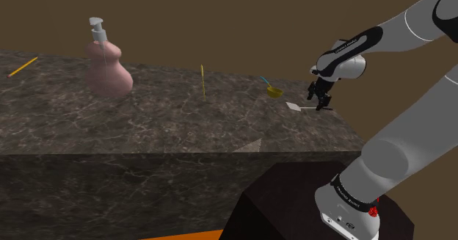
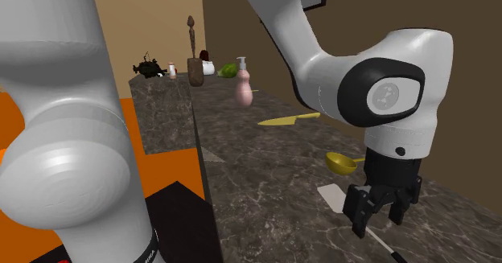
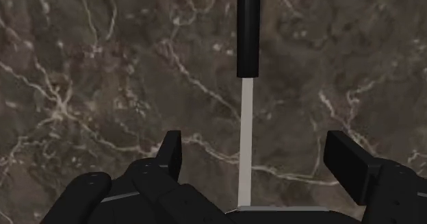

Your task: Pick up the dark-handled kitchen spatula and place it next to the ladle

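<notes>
Here, pink soap bottle (image 1: 108, 70) on the dark marble counter (image 1: 169, 128), small yellow ladle (image 1: 274, 91), spatula (image 1: 294, 107) lying flat at its four o'clock, black gripper (image 1: 321, 103) over the spatula's thin shaft, fingers spread apart either side, not touching it.

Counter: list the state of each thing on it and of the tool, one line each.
spatula: lying flat on the counter, not held.
tool: open, straddling the spatula's shaft without touching it.
ladle: lying on the counter, apart from the spatula.
soap dispenser: standing upright.
yellow knife: lying flat.
</notes>
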Robot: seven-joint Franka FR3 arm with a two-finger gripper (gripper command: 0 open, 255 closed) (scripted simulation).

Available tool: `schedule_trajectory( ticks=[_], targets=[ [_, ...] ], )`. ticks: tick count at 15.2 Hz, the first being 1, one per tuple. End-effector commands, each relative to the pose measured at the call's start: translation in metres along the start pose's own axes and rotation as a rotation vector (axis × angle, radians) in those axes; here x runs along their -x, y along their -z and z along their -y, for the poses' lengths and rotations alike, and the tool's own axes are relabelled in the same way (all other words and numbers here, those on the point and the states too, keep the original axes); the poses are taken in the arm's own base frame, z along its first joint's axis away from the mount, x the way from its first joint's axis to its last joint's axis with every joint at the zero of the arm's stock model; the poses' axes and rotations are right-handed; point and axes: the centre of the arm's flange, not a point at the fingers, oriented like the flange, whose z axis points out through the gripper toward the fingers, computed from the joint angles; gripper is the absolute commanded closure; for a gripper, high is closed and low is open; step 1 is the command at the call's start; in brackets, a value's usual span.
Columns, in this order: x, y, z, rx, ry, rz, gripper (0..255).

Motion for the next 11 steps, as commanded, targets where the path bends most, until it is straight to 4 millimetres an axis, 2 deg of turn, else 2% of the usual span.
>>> schedule_trajectory(
  ticks=[1, 4, 11],
  targets=[
    [0.000, 0.013, 0.000, 0.000, 0.000, 0.000, 0],
    [0.000, 0.050, 0.000, 0.000, 0.000, 0.000, 0],
    [0.000, 0.050, 0.000, 0.000, 0.000, 0.000, 0]
  ],
)
